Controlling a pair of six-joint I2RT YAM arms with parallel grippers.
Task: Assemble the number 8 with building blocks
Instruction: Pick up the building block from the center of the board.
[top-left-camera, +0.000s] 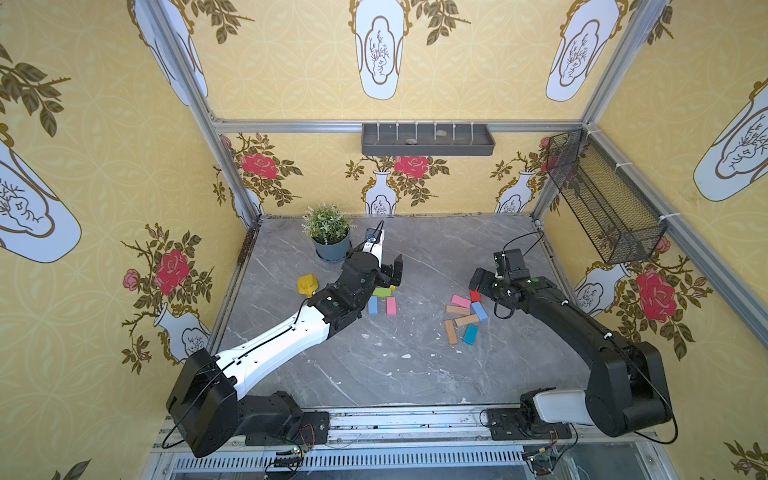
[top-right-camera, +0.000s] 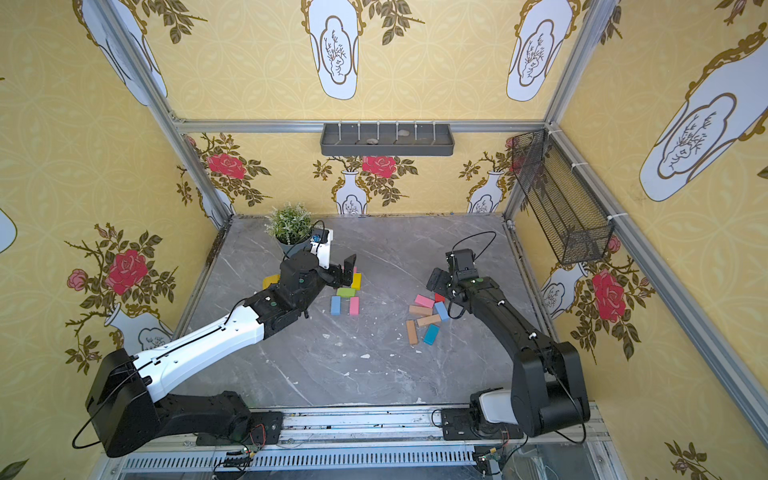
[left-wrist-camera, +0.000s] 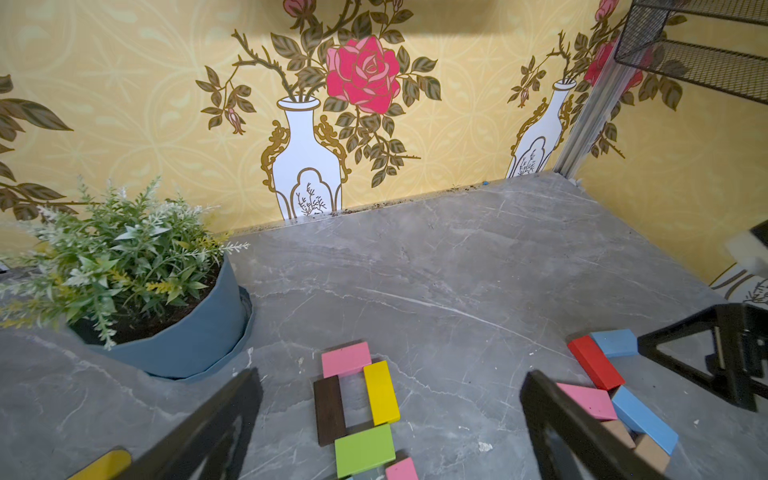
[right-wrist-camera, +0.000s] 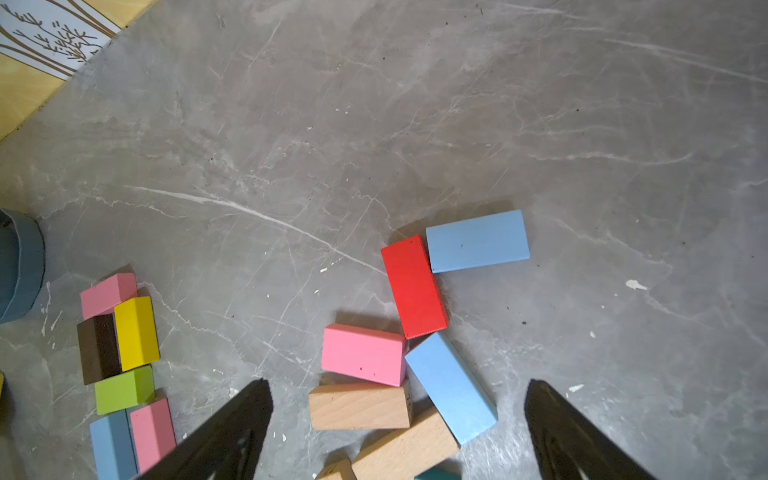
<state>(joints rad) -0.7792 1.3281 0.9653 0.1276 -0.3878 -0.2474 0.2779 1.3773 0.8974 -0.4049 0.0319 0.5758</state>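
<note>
- Top views both show a grey table (top-left-camera: 374, 374) as the booth floor.
- Left arm (top-left-camera: 270, 345) stretches toward the plant (top-left-camera: 328, 232). Right arm (top-left-camera: 582, 324) stands well apart from it, on the robot's right.
- Left gripper (left-wrist-camera: 390, 374) hangs just beside the plant, fingers spread wide with nothing between them.
- Right gripper (right-wrist-camera: 399, 382), well apart from the plant, is spread wide too and carries nothing.
- Loose blocks (top-left-camera: 465, 316) lie heaped by the right gripper, well apart from the plant: a red block (right-wrist-camera: 413, 286), two blue, a pink, some tan and a teal.
- Block loop (left-wrist-camera: 365, 451) lies flat near the plant, on its side toward the arm bases, below the left gripper. Pink runs across the far end, brown and yellow make the sides, and green closes it. A blue and a pink block lie side by side just beyond the green.
- Yellow scoop (top-left-camera: 307, 284) sits near the plant, on the loop's left.
</note>
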